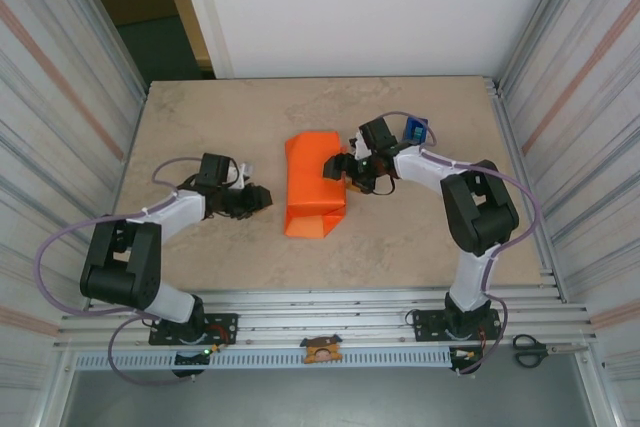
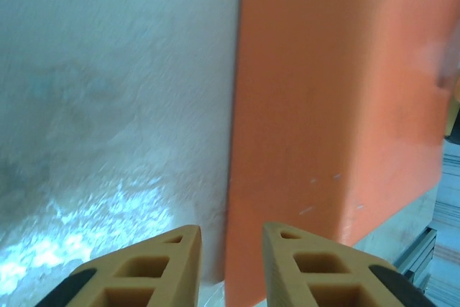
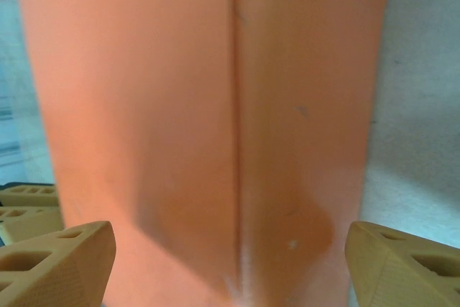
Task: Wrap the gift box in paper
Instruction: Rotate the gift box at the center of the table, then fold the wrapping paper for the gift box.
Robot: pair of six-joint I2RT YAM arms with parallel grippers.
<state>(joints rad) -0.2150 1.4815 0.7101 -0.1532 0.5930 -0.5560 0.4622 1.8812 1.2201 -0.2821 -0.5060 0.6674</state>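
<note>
The orange paper (image 1: 315,185) lies folded into a long parcel at the middle of the counter (image 1: 200,127), its length running from the far edge toward the near one. The gift box is hidden from sight and, judging by the parcel's bulk, most likely inside. The right arm (image 1: 440,172) reaches in from the right edge, its jaws spread wide over the parcel's right side, straddling the lengthwise seam (image 3: 236,106) without gripping it. The left arm (image 1: 175,209) hovers just off the parcel's left side, its jaws parted by only a slim gap and empty. The long flaps appear lapped over, with no tape to be made out. The next move likely calls for pinning that seam flat, bringing tape from the blue dispenser (image 1: 415,130) near the far right corner, then closing the ends.
</note>
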